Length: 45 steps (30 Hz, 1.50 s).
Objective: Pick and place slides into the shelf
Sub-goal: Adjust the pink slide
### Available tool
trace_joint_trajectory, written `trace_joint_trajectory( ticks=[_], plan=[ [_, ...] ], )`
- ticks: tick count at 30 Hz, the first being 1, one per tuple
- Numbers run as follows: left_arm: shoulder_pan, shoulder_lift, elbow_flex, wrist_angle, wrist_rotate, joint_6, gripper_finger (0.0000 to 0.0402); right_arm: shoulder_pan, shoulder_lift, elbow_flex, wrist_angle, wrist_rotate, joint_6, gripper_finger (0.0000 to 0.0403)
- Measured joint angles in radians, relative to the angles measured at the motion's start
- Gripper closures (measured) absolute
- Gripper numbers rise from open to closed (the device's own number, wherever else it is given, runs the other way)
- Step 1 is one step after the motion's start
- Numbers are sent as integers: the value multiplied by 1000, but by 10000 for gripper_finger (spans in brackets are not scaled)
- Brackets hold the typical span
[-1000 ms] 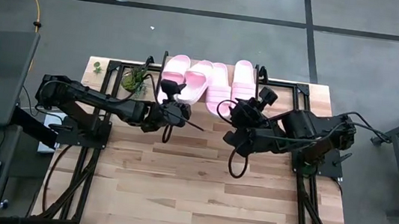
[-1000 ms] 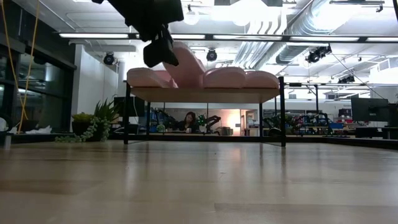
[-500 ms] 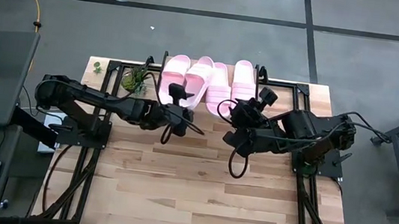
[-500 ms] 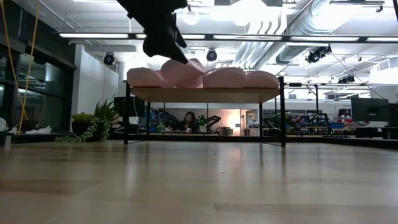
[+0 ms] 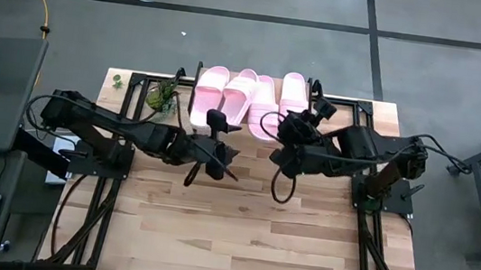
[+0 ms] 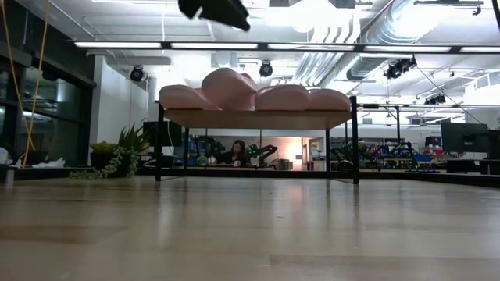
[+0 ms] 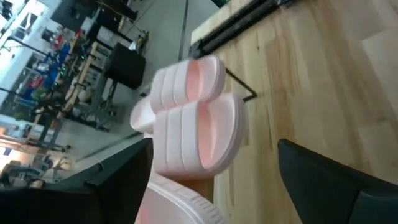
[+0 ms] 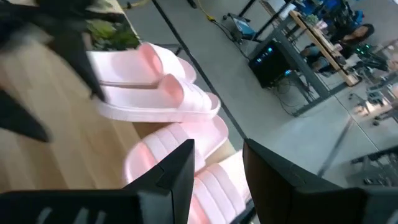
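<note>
Both dark arms reach inward over the bench, elbows out to the sides. The left gripper (image 5: 217, 150) hangs raised with its fingers (image 7: 323, 180) spread wide, holding nothing. The right gripper (image 5: 288, 133) sits close beside it, fingers (image 8: 168, 174) parted and empty.

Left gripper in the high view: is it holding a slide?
No, the left gripper hangs open and empty near the shelf, with all four slides on it.

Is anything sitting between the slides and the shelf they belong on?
Nothing visible does: all four slides already lie on the shelf, one tilted over its neighbours. The left gripper is open and empty over the table.
</note>
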<state>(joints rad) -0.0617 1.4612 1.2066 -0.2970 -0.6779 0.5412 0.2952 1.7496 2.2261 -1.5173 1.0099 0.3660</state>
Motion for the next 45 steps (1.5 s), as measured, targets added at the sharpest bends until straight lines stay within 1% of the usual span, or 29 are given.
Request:
trace_joint_trajectory(
  ticks=[3,9,12,14,19,21,23,27,30,34,37,41,45],
  plan=[
    [-15,-1,40,-41,-22,0,89,-40,0,0,-6,-33,-22,276],
    [-9,-1,71,-156,-45,-23,119,-131,-2,0,20,-166,-100,276],
    [-11,-14,71,-206,-57,-28,134,-176,-3,0,70,-261,-176,276],
    [-11,-28,71,-230,-53,-47,144,-208,-3,0,128,-349,-239,276],
    [-11,-95,71,-305,8,-121,164,-299,-3,0,274,-617,-383,276],
    [-11,-131,71,-330,31,-154,170,-336,-4,0,304,-692,-413,276],
    [-11,-171,71,-369,57,-190,176,-373,-4,0,316,-722,-432,276],
    [-11,-245,71,-419,121,-278,188,-452,-4,0,314,-738,-451,276],
    [-11,-292,65,-444,170,-318,199,-520,1,-3,319,-816,-463,276],
    [-11,-350,23,-433,218,-357,217,-609,4,-74,383,-971,-484,276],
    [-11,-390,-27,-404,220,-374,233,-668,4,-156,424,-1064,-490,276],
    [-11,-440,-89,-396,222,-417,260,-720,2,-268,475,-1119,-497,276],
    [-11,-487,-162,-381,226,-472,290,-734,-9,-376,575,-1143,-495,276]
  ],
)
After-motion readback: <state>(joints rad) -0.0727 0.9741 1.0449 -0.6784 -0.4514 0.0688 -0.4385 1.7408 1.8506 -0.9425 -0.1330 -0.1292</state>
